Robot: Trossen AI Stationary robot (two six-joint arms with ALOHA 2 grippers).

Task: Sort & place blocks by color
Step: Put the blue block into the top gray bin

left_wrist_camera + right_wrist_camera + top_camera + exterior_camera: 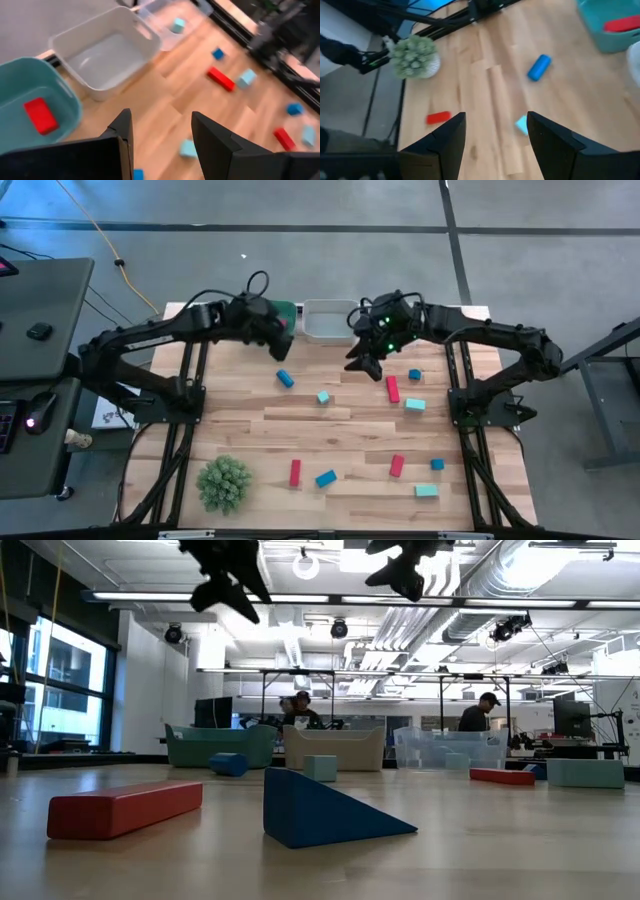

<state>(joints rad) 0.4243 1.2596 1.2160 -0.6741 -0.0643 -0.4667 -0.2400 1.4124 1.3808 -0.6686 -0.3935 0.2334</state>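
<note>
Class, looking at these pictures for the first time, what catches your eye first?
Red, blue and teal blocks lie scattered over the wooden table, with a spiky green plant ball near its front left corner. One red block already sits in the teal bin, beneath the open, empty left pincer.

Colours only: table (250, 420) is light wood planking, pale and tan strips alternating. Bins: teal-green bin (70, 107), light grey bin (102, 52), clear bin (165, 40). Red block (40, 115) sits in the teal-green one, light teal cube (178, 24) in the clear one. On the wood: red bar (392, 388), red bar (295, 472), red block (397, 466); blue cylinder (285, 378), blue block (325, 478), blue cubes (415, 374) and (437, 464); light teal cube (323, 397), light teal blocks (415, 405) and (426, 491). Low view: blue wedge (325, 810). Spiky plant ball (224, 482) is green. Both arms black; floor grey.
</note>
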